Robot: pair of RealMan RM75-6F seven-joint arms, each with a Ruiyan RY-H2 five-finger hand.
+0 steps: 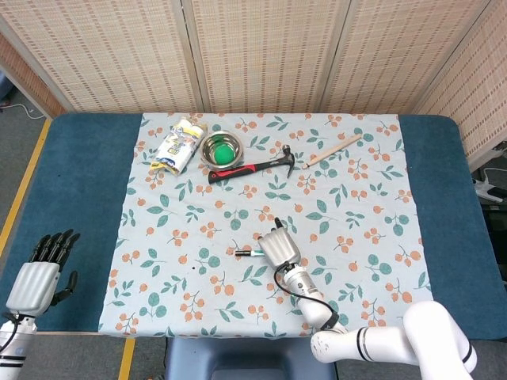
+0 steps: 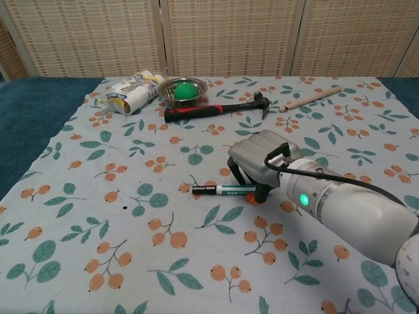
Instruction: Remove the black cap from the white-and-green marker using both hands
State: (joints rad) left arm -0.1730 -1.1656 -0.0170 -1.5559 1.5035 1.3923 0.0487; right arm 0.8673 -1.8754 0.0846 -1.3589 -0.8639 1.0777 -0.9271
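Observation:
The white-and-green marker lies nearly level just over the floral cloth, its black cap pointing left. My right hand curls its fingers around the marker's right end and holds it. In the head view the same marker sticks out left of the right hand. Far away at the table's near-left corner, my left hand hangs with fingers straight and apart, holding nothing. The chest view does not show the left hand.
At the back of the cloth lie a red-and-black hammer, a metal bowl with a green ball, a crumpled packet and a wooden stick. Blue table flanks the cloth.

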